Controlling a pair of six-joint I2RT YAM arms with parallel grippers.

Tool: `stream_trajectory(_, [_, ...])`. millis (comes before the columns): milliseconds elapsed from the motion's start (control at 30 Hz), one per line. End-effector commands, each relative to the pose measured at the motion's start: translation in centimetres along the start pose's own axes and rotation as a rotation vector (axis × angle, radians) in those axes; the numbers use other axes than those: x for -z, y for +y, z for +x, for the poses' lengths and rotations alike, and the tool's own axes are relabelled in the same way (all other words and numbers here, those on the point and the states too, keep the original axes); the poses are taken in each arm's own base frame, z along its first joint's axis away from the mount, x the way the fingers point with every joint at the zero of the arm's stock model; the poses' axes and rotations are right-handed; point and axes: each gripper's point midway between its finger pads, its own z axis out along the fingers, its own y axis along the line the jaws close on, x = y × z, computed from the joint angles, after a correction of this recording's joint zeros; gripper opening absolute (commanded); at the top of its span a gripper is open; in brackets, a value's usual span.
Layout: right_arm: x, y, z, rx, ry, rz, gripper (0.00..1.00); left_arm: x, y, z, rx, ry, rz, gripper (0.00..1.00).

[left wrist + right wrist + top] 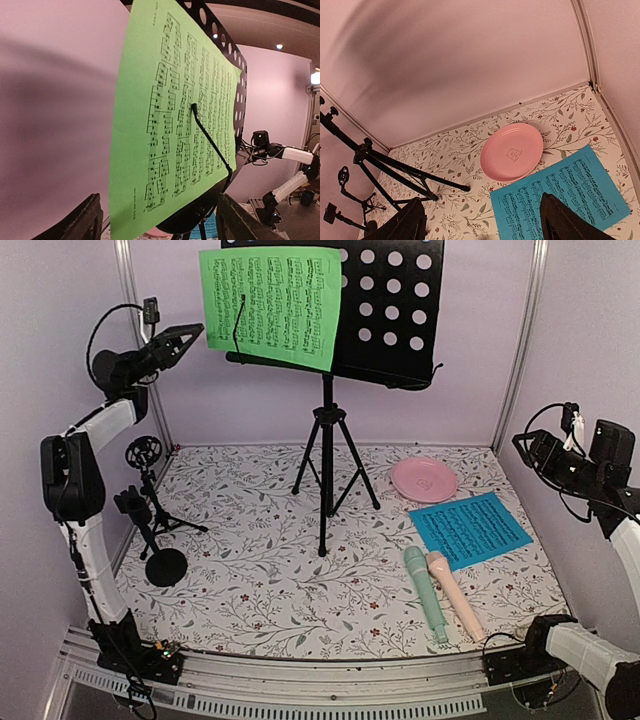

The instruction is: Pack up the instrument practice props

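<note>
A green sheet-music page [270, 305] rests on the black perforated music desk [385, 310], which stands on its tripod [327, 470] mid-table. My left gripper [183, 340] is open and empty, raised just left of the page's edge; in the left wrist view the page [170, 115] fills the space ahead of the open gripper [160, 225]. A blue page [470, 530] lies flat at the right, with a mint-green microphone [425, 595] and a pale-pink microphone [456, 595] beside it. Two small black mic supports [150, 510] stand at the left. My right gripper [532, 445] is open and empty, high by the right wall, above the blue page [565, 192].
A round pink dish [424, 480] sits behind the blue page; it also shows in the right wrist view [512, 151]. A thin black wire arm [210, 142] holds the green page against the desk. Walls close in on three sides. The tripod legs [405, 172] spread over the floral mat.
</note>
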Motion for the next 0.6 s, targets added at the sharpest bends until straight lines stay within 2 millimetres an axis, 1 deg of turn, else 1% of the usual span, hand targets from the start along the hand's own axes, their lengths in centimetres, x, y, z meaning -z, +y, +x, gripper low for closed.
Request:
stream_trajectory(0, [0.4, 0.2, 0.6, -0.034, 0.009, -0.014, 0.8, -3.2, 0.8, 0.2, 0.007, -0.051, 0.028, 0.77])
stream_trajectory(100, [0.6, 0.2, 0.8, -0.042, 0.011, -0.01, 0.8, -4.7, 1.5, -0.1, 0.0, -0.078, 0.027, 0.76])
stream_trajectory(200, [0.9, 0.0, 1.2, -0.05, 0.012, -0.006, 0.8, -5.4, 1.6, -0.4, -0.009, -0.088, 0.03, 0.71])
stream_trajectory(333, [1.2, -0.2, 1.9, -0.058, 0.015, -0.007, 0.8, -5.4, 1.6, -0.3, 0.0, -0.079, 0.018, 0.58])
stream_trajectory(400, [1.1, -0.3, 2.2, -0.064, 0.021, -0.008, 0.8, -5.4, 1.7, -0.4, -0.012, -0.068, -0.014, 0.53])
stream_trajectory(500, [0.8, -0.3, 2.5, -0.073, 0.03, -0.014, 0.8, -4.9, 1.6, -1.7, -0.07, -0.086, -0.089, 0.49])
stream_trajectory(567, [0.7, -0.3, 2.6, -0.079, 0.036, -0.019, 0.8, -4.2, 1.8, -2.3, -0.086, -0.1, -0.128, 0.44])
